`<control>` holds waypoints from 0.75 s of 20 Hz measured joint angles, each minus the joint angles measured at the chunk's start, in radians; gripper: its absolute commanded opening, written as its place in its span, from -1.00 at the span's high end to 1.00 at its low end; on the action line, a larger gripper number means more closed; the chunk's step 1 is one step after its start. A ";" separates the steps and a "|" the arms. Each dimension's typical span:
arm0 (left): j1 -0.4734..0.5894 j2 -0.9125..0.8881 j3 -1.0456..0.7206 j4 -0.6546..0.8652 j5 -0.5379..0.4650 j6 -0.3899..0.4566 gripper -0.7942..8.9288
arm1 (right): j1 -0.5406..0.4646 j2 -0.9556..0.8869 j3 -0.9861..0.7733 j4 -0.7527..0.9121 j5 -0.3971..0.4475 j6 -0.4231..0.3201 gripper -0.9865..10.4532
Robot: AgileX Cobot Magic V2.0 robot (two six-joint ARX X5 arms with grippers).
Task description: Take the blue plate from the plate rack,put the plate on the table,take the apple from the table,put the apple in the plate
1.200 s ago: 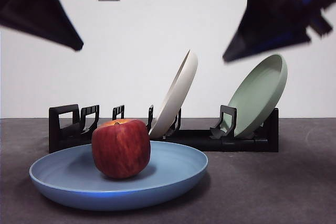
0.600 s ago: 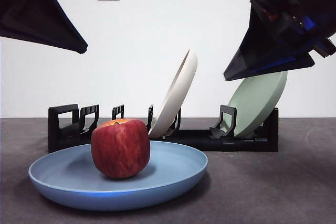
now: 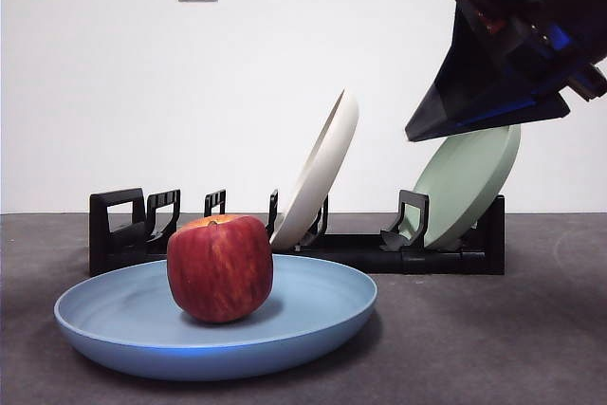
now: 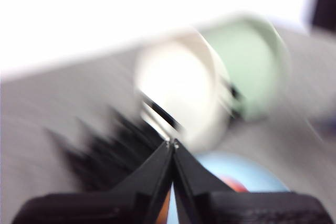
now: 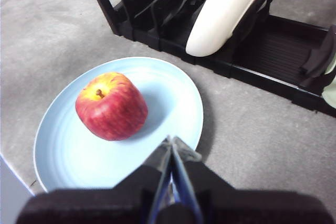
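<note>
While the left gripper (image 4: 172, 142) is hanging high above the table (image 3: 493, 339) with its jaws pressed together on nothing, showing in the front view only as a dark tip at the top left corner, the blue plate (image 3: 313, 315) is lying flat near the table's front edge, towards its left side. On the plate the apple (image 3: 220, 267) is sitting upright, a little left of the plate's middle, its stem dimple facing up. Behind them, well short of the white wall, the plate rack (image 3: 360, 251) is running across the table. A cream plate (image 3: 318, 173) is leaning in a slot near the rack's middle, and a green plate (image 3: 465, 187) is leaning at its right end. Above the green plate, the right gripper (image 5: 171, 141) is hanging with jaws pinched together, empty, its tips clear of the blue plate's rim.
</note>
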 measured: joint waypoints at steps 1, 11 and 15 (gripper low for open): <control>0.066 -0.060 -0.015 0.024 0.002 0.001 0.84 | 0.000 0.000 0.000 0.000 0.000 0.000 0.83; 0.572 -0.404 -0.460 0.157 0.177 -0.007 0.84 | 0.000 0.000 0.000 0.000 0.000 0.000 0.83; 0.585 -0.411 -0.492 0.124 0.177 -0.008 0.84 | 0.000 0.000 0.000 0.000 0.000 0.000 0.83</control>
